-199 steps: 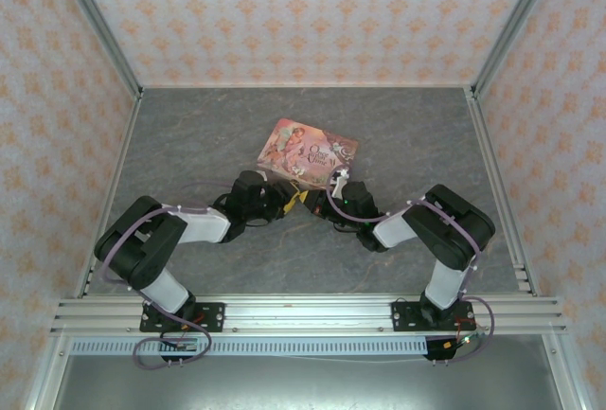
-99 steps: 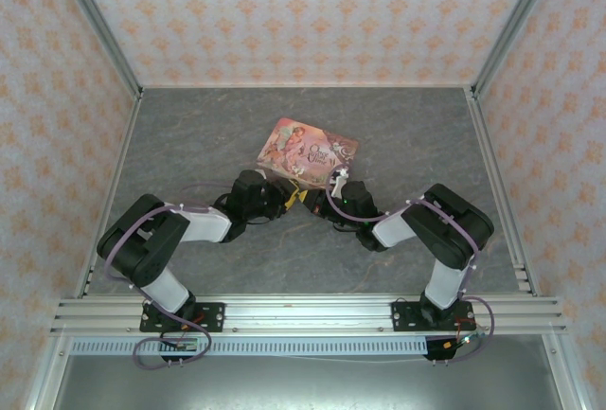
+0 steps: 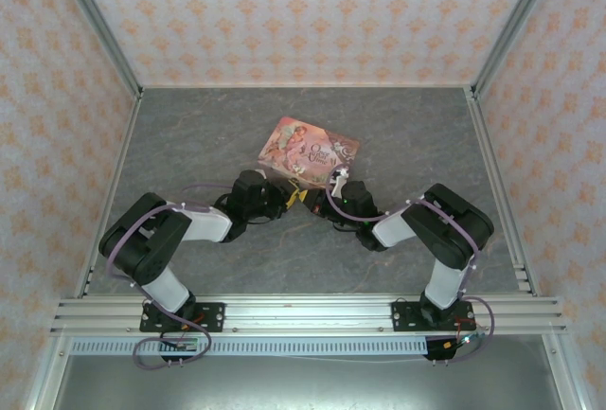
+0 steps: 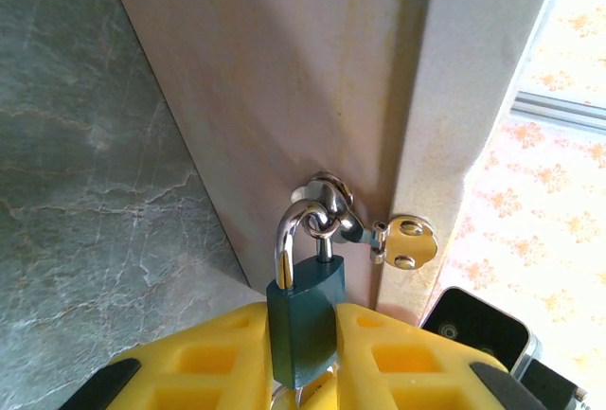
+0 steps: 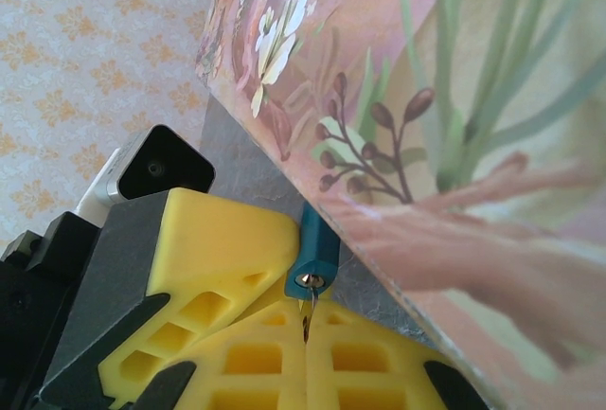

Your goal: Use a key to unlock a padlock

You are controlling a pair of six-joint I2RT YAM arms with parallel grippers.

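Grey worktop (image 3: 189, 135), pink box (image 3: 308, 150): left gripper (image 4: 303, 339), jaws clamped on the padlock (image 4: 305, 301) hanging from the hasp (image 4: 331, 204); right gripper (image 5: 305, 332), jaws pinching the key (image 5: 307, 311) at its keyhole. Arms have barely shifted over the last second, so the turn likely remains.

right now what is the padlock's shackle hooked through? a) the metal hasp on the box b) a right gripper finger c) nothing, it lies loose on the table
a: the left wrist view shows the padlock's silver shackle through the metal hasp on the box, the left gripper clamped on its teal body; the right gripper pinches the key at its underside.
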